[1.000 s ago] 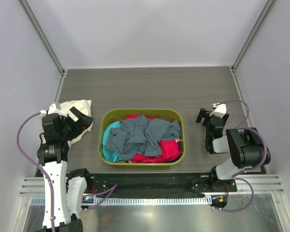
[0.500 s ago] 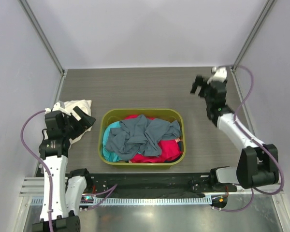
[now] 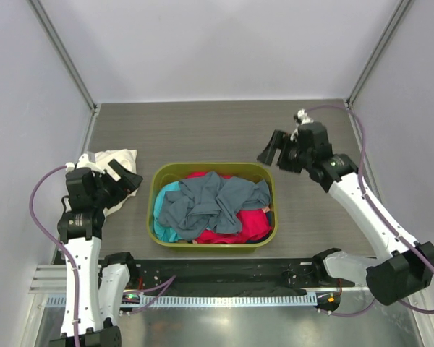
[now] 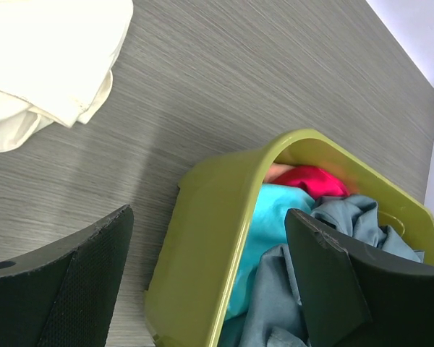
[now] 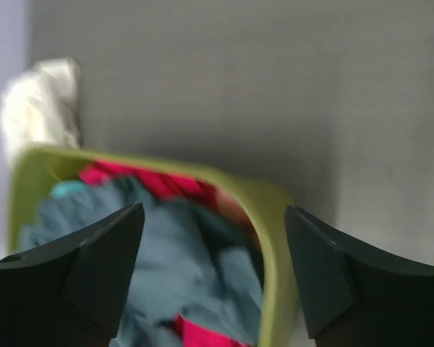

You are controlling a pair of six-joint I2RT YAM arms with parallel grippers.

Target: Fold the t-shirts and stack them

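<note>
Crumpled t-shirts fill the olive-green basket: a slate grey-blue one on top, a teal one at the left, a red-pink one underneath. A cream t-shirt lies bunched on the table left of the basket. My left gripper hovers open between the cream shirt and the basket's left wall, holding nothing. My right gripper stands open above the basket's back right corner, also holding nothing. In the blurred right wrist view the grey-blue t-shirt and the basket rim show between the fingers.
Grey walls close the table on three sides, with metal posts at the back corners. The arms' mounting rail runs along the near edge. Bare wood-grain table lies behind the basket.
The right arm swung from the near right up to the back right corner, then left to the basket's back right corner, its jaws narrowing slightly. The left gripper stayed almost still.
</note>
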